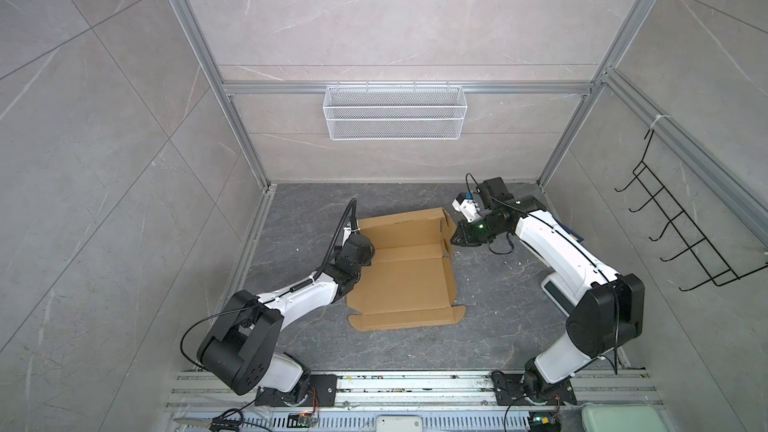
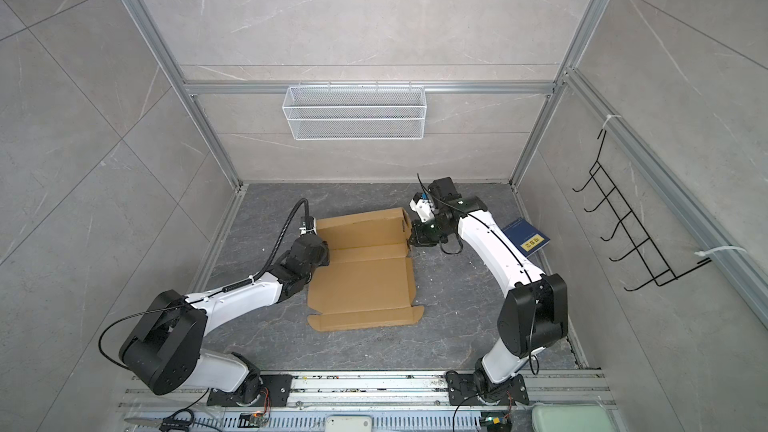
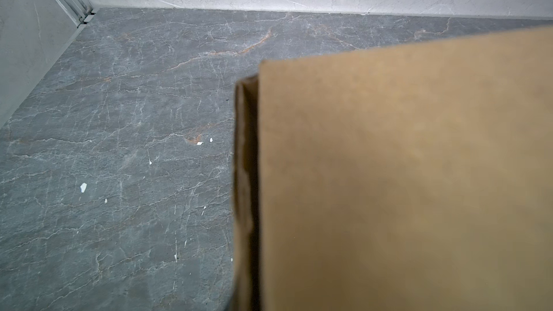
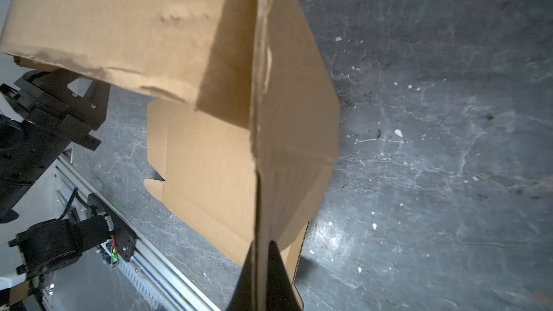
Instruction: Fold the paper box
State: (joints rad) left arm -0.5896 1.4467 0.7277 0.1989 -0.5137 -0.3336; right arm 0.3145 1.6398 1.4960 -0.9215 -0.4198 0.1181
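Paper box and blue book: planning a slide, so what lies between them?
In a top view, the right arm crosses between paper box and blue book, right gripper shut on the box's side flap; the rest is floor.

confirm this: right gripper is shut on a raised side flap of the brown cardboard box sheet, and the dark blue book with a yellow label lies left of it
Wrong side: the dark blue book with a yellow label lies right of the brown cardboard box sheet, as a top view shows. The right gripper is indeed shut on its raised side flap.
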